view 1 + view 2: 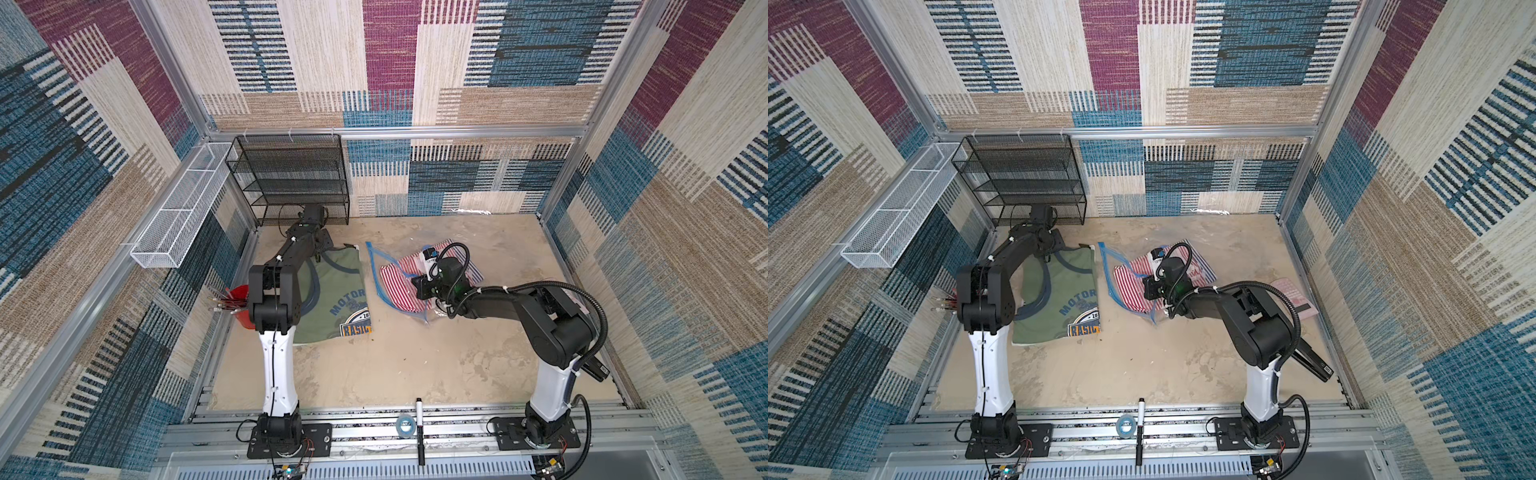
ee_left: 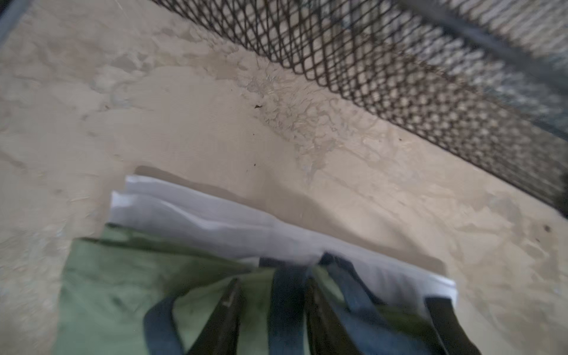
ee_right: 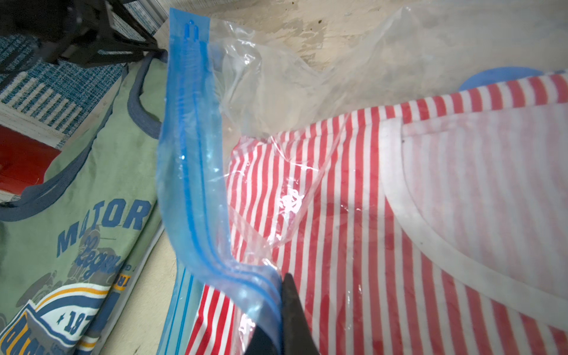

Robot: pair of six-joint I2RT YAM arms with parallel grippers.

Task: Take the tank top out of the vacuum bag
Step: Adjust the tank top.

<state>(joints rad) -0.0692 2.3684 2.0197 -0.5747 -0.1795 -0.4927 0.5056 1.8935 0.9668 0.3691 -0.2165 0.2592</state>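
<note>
Clear vacuum bag — zip edge leftward, running near-far

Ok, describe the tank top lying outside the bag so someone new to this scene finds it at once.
Find the black mesh rack against the back wall; in front of it on the beige table lies the green tank top. Unlike the red-and-white striped garment beside it, which sits in the clear vacuum bag, it lies bare, olive with navy trim and a MOTOR print.
</note>
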